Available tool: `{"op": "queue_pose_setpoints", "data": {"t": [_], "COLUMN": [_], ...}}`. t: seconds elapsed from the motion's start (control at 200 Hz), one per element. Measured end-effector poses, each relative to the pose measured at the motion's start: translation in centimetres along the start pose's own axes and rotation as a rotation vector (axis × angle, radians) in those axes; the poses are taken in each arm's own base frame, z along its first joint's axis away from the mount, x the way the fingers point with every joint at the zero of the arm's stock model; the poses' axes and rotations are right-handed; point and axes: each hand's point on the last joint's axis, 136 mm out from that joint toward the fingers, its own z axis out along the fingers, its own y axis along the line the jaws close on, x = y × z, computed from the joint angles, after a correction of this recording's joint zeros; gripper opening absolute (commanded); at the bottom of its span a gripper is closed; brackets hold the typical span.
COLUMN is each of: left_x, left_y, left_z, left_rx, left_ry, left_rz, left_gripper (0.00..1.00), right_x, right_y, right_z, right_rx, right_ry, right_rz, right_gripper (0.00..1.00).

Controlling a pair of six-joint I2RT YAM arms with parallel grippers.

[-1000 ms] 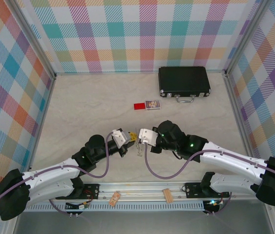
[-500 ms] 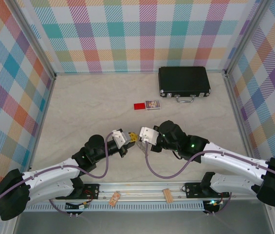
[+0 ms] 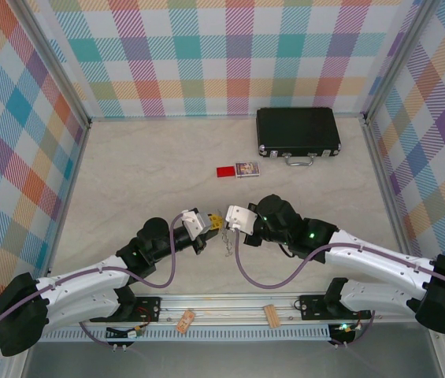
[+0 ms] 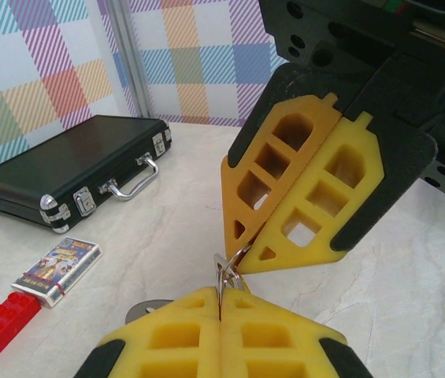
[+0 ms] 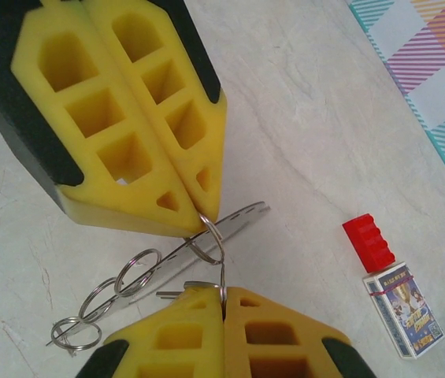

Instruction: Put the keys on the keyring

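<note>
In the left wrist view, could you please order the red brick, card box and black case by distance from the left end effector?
1. red brick, lower left.
2. card box, just behind it.
3. black case, far left.

Keyring [image 5: 220, 248] btwn L claw [image 5: 205, 213], R claw [image 5: 223, 294]

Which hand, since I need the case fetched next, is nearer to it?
Right. The case lies beyond and right of both; the right hand is on its side, the left hand farther left.

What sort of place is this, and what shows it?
Likely a robot test cell: plaid walls box in a table, left arm and right arm bolted to a rail, props like a black case.
</note>
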Motion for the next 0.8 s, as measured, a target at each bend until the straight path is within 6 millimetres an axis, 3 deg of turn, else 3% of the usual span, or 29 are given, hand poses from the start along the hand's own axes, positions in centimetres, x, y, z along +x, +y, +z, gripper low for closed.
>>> {"op": "queue_pose_setpoints", "data": {"t": [0.8], "left_x": [-0.07], "left_y": [-0.07], "left_z": [0.01], "left_rx": [0.004], "left_ry": [-0.003], "left_rz": [-0.003], "left_gripper": [0.00], "right_x": [0.34], "right_y": [0.82], "right_z": [0.76], "right_rx": [-0.042], "right_ry": [0.011], "right_rz": [-0.006], "right_gripper": [0.00]}}
